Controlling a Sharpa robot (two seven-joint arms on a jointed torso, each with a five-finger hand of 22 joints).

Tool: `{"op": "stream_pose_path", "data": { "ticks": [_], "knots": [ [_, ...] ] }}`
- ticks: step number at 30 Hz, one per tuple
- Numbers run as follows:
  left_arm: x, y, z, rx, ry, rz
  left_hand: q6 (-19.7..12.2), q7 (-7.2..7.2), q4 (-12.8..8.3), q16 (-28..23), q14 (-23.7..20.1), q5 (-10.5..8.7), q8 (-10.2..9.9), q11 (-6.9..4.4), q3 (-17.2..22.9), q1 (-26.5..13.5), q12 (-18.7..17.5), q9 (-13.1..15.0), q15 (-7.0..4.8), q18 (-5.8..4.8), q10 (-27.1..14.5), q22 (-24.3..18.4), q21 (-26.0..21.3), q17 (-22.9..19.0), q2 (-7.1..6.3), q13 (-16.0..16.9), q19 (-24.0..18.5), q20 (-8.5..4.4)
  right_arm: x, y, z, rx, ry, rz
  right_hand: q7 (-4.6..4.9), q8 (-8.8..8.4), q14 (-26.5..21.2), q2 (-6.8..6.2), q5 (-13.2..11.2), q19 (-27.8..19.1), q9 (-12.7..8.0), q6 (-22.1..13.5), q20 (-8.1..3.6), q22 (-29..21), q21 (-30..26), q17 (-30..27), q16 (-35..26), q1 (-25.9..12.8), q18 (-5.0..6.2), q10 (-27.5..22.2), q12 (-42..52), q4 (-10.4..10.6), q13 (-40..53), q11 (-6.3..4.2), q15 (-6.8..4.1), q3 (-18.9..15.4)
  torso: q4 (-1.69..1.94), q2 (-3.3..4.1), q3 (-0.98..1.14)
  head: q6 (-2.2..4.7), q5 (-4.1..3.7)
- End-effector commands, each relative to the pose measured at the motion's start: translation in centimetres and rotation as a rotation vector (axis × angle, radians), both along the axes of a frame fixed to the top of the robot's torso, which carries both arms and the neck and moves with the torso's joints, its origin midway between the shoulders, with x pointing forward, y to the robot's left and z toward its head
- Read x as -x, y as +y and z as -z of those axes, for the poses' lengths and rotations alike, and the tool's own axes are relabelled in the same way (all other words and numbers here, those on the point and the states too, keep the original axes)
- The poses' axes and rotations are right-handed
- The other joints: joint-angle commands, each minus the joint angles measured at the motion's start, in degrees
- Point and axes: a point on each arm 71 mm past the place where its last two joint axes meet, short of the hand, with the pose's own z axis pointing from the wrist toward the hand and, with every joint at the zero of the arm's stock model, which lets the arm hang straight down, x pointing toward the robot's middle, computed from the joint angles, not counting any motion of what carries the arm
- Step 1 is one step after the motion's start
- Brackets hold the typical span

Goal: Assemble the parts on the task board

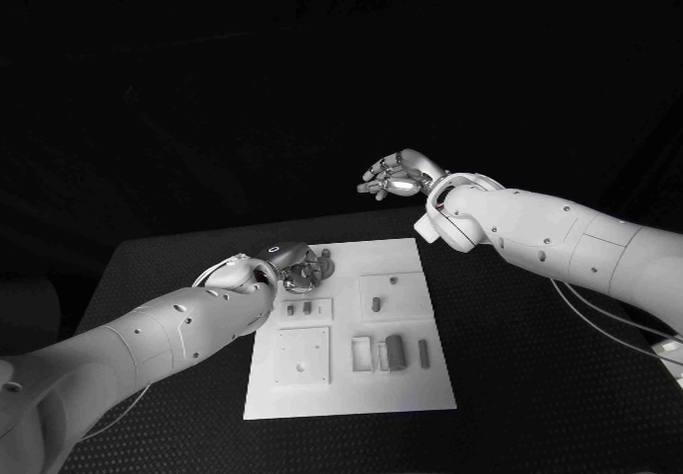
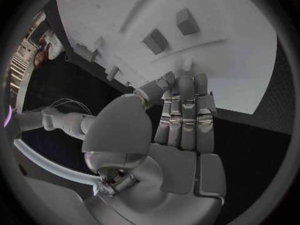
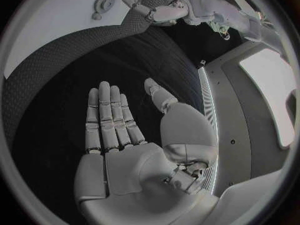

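The white task board lies in the middle of the black table. Small grey parts stand in its recesses, such as two short pegs and a taller block. My left hand hovers over the board's far left corner, beside a round part. In the left wrist view its fingers stretch out straight towards the board, and they hold a small peg at their tips. Two square blocks stand further on. My right hand is raised beyond the board's far edge, palm flat, fingers extended and empty.
The black table stretches to the right of the board, and a strip of it lies on the left. A thin cable trails across the table under my right arm. The round part and my left hand also appear in the right wrist view.
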Motion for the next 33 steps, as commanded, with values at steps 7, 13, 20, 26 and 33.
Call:
{"op": "stream_pose_path", "data": {
  "ticks": [7, 13, 20, 26, 33],
  "knots": [
    [-0.2, 1.5, -0.3, 0.021, 0.045, -0.023, 0.56, -0.02, 0.08, 0.19, 0.38, 0.09, 0.21, -0.12, -0.11, -0.52, -0.21, 0.10, -0.06, 0.84, 0.46, 0.18, 0.10, 0.16, 0.01, -0.05, 0.40, -0.07, 0.1, -0.3, 0.0, -0.002, -0.002, -0.007, 1.27, 0.15, 0.53, -0.19, -0.09, -0.14, -0.09, -0.49, 0.21, 0.11, -0.32, 0.16, -0.44, 0.47, -0.32, 0.33, -0.34, -0.05, -0.17, 0.17, -0.05, -0.28, 0.03, 0.03, -0.04, -0.02, 0.22],
    [-0.2, 2.7, -0.1, 0.006, 0.065, -0.036, 0.58, -0.04, 0.06, 0.20, 0.40, 0.09, 0.21, -0.14, -0.10, -0.52, -0.25, 0.10, -0.09, 0.84, 0.49, 0.23, 0.09, 0.19, 0.02, -0.05, 0.42, -0.09, 0.1, -0.4, 0.0, -0.001, -0.001, -0.006, 1.28, 0.15, 0.52, -0.20, -0.08, -0.17, -0.13, -0.51, 0.24, 0.13, -0.38, 0.24, -0.59, 0.50, -0.31, 0.29, -0.36, -0.06, -0.28, 0.19, -0.03, -0.29, 0.05, 0.01, -0.04, -0.13, 0.26],
    [-0.2, 3.2, 0.0, -0.002, 0.077, -0.040, 0.60, -0.05, 0.07, 0.19, 0.40, 0.09, 0.20, -0.15, -0.08, -0.53, -0.28, 0.10, -0.10, 0.82, 0.52, 0.28, 0.07, 0.23, 0.06, -0.05, 0.41, -0.09, 0.1, -0.5, 0.0, -0.001, -0.001, -0.006, 1.28, 0.15, 0.50, -0.21, -0.09, -0.22, -0.16, -0.53, 0.26, 0.15, -0.46, 0.33, -0.76, 0.52, -0.32, 0.25, -0.38, -0.06, -0.39, 0.22, 0.00, -0.31, -0.03, 0.05, -0.01, -0.19, 0.34],
    [-0.2, 3.1, 0.1, -0.006, 0.085, -0.036, 0.60, -0.06, 0.07, 0.18, 0.38, 0.09, 0.19, -0.16, -0.06, -0.52, -0.32, 0.09, -0.10, 0.81, 0.53, 0.31, 0.05, 0.25, 0.09, -0.05, 0.40, -0.10, 0.1, -0.4, 0.0, -0.001, -0.001, -0.007, 1.29, 0.15, 0.50, -0.20, -0.08, -0.24, -0.17, -0.53, 0.28, 0.16, -0.50, 0.38, -0.85, 0.52, -0.31, 0.25, -0.37, -0.05, -0.44, 0.23, 0.02, -0.31, -0.06, 0.06, 0.03, -0.24, 0.39],
    [-0.2, 3.2, 0.2, -0.015, 0.094, -0.038, 0.60, -0.06, 0.06, 0.17, 0.36, 0.09, 0.18, -0.15, -0.04, -0.52, -0.36, 0.09, -0.11, 0.80, 0.53, 0.35, 0.03, 0.27, 0.11, -0.05, 0.38, -0.11, 0.1, -0.4, 0.0, -0.001, -0.001, -0.008, 1.29, 0.15, 0.50, -0.19, -0.08, -0.26, -0.19, -0.53, 0.29, 0.18, -0.54, 0.43, -0.92, 0.53, -0.31, 0.24, -0.37, -0.05, -0.49, 0.23, 0.03, -0.32, -0.05, 0.01, 0.04, -0.32, 0.50]
  ]
}}
